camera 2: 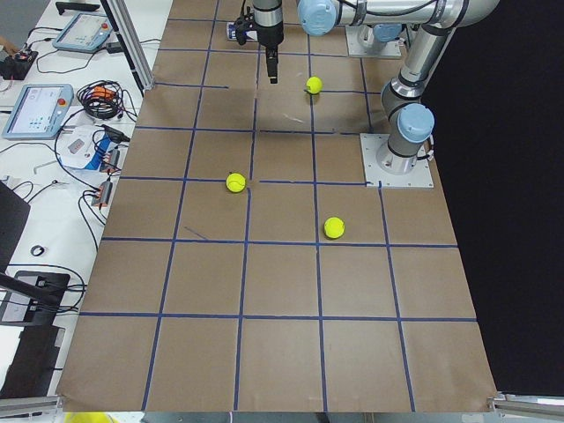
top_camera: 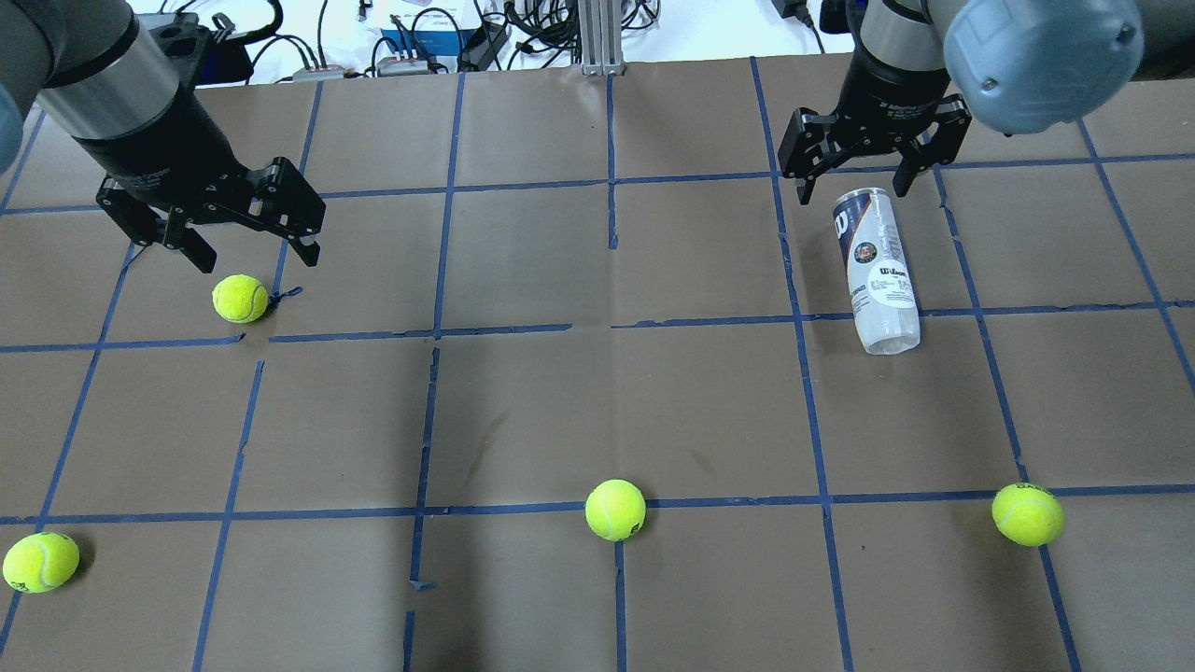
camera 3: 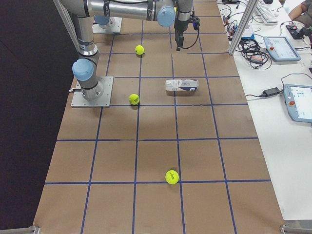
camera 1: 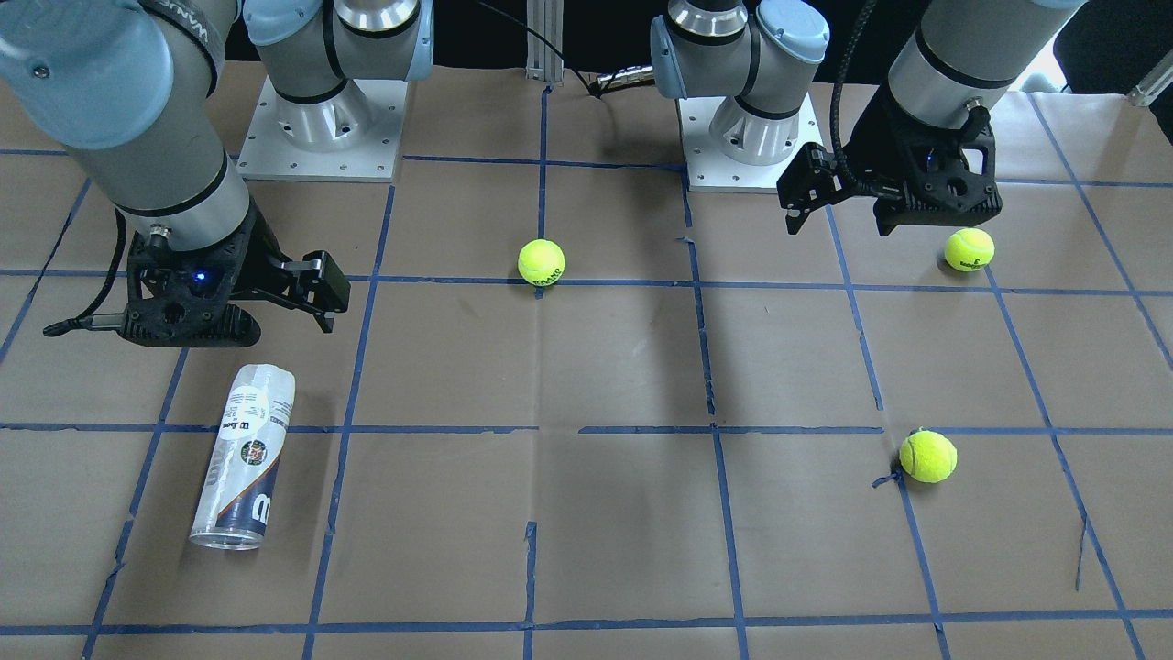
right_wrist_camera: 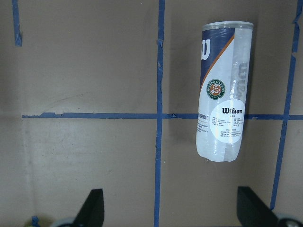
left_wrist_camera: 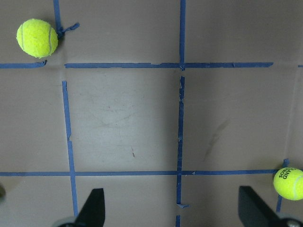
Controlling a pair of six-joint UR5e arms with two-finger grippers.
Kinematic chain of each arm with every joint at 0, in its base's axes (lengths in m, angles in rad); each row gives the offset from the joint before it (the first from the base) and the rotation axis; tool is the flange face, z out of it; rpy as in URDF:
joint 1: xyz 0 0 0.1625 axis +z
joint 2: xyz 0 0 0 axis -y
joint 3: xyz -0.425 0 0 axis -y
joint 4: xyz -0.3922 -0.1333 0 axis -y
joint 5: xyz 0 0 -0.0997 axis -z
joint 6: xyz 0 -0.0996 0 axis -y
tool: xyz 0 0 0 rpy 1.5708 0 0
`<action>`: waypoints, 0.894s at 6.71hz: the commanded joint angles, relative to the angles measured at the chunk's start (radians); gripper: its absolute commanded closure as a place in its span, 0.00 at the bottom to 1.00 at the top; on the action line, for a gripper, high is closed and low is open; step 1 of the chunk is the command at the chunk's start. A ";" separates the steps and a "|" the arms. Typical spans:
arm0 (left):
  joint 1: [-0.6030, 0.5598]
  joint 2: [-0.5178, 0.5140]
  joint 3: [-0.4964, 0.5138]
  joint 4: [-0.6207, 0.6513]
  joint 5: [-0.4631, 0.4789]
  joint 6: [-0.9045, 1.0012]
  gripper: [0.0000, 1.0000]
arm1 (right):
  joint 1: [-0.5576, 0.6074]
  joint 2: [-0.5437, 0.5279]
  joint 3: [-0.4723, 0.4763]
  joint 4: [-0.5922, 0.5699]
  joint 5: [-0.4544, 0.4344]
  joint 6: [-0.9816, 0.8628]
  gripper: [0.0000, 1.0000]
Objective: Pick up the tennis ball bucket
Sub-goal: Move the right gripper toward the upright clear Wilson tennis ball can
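The bucket (top_camera: pixel 878 271) lies on its side on the surface (top_camera: pixel 560 411), out toward 2 o'clock in the overhead view. Its length runs nearly 12 to 6. The right claw (top_camera: pixel 853 191) hangs spread wide over the bucket's 12 o'clock end, clear of it. The left claw (top_camera: pixel 257 259) is spread too, gripping nothing, out toward 10 o'clock, with a ball (top_camera: pixel 240 299) just at its 6 o'clock. Three more balls (top_camera: pixel 615 510) lie across the 6 o'clock side, well apart.
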 commanded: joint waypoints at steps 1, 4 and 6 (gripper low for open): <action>0.001 -0.002 0.001 0.001 -0.001 0.008 0.00 | 0.000 -0.002 -0.009 0.004 -0.004 0.007 0.00; 0.001 0.000 0.001 0.001 0.001 0.008 0.00 | -0.032 0.023 0.015 -0.022 -0.004 -0.157 0.00; 0.003 0.000 0.001 0.001 0.001 0.009 0.00 | -0.104 0.069 0.134 -0.199 0.007 -0.208 0.00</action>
